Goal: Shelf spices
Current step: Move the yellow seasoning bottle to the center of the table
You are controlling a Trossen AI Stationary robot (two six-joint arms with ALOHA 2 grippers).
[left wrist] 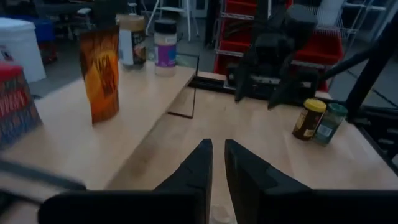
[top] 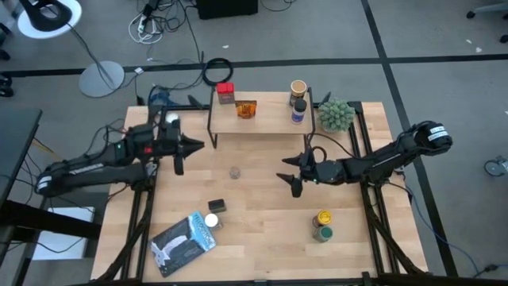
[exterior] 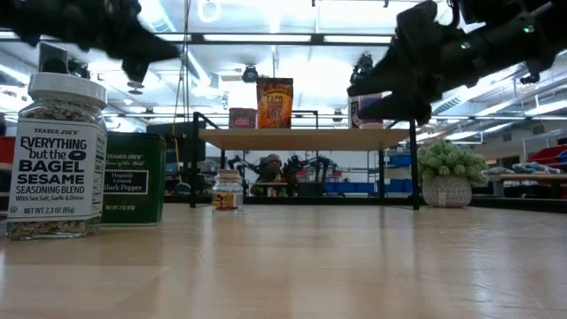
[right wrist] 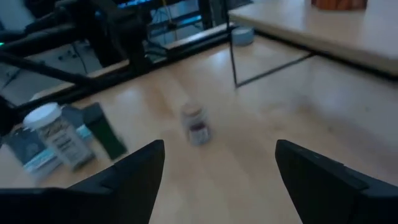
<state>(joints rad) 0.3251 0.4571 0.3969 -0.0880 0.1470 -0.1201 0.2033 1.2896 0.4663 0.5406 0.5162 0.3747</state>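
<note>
From above I am counting four spice containers standing on the light-wood shelf (top: 266, 119) and five waiting on the tabletop (top: 262, 230), while my right wrist camera is framing the small clear jar (right wrist: 195, 123) between the wide-open right tool (top: 289, 179), the left tool (top: 181, 147) hovering nearly closed, empty.

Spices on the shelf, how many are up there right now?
4 on the shelf: a red tin at its left end, an orange packet beside it, and a tan-lidded jar and black-lidded jar at the right end. None looks hidden.

Four spices (top: 245, 110) on the shelf (top: 270, 121), five on the table (top: 262, 222), one plant (top: 336, 115), one packet (top: 182, 242).
</note>
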